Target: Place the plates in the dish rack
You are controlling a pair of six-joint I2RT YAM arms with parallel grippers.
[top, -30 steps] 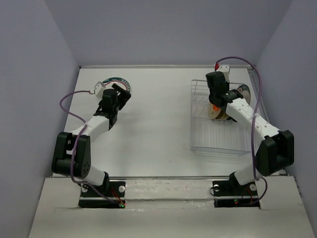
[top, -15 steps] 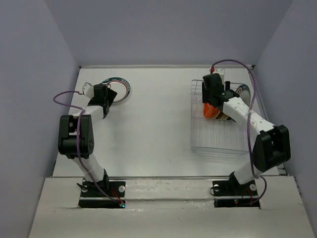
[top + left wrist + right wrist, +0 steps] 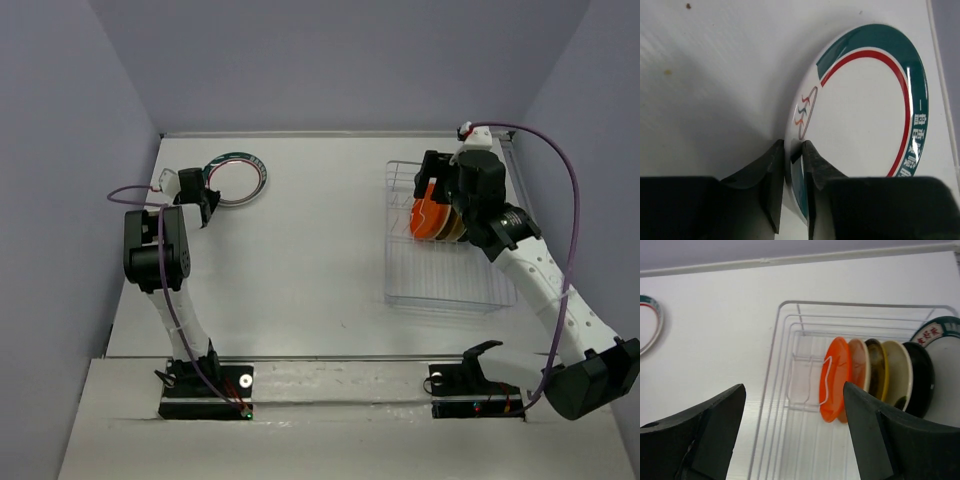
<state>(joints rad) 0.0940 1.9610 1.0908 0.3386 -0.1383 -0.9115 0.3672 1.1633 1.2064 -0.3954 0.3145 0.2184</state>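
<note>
A white plate with a green and red rim (image 3: 237, 180) lies flat at the far left of the table. My left gripper (image 3: 200, 195) is shut on its near rim, and in the left wrist view the two fingers (image 3: 812, 165) pinch the edge of this plate (image 3: 865, 115). The dish rack (image 3: 440, 285) of clear wire stands at the right. An orange plate (image 3: 835, 380) stands upright in it, at the front of a row of several plates. My right gripper (image 3: 794, 390) hovers open above the rack (image 3: 782, 365), apart from the orange plate (image 3: 425, 218), with nothing between its fingers.
Behind the orange plate stand a cream plate (image 3: 860, 365), a dark brown one with yellow (image 3: 876, 367), a beige one (image 3: 900, 372) and a teal-lettered white one (image 3: 940, 337). The back wall edge (image 3: 330, 133) runs close behind plate and rack.
My left gripper moved to the green-red plate's edge and closed on its rim. My right gripper opened, left the orange plate standing in the rack, and rose back from it.
</note>
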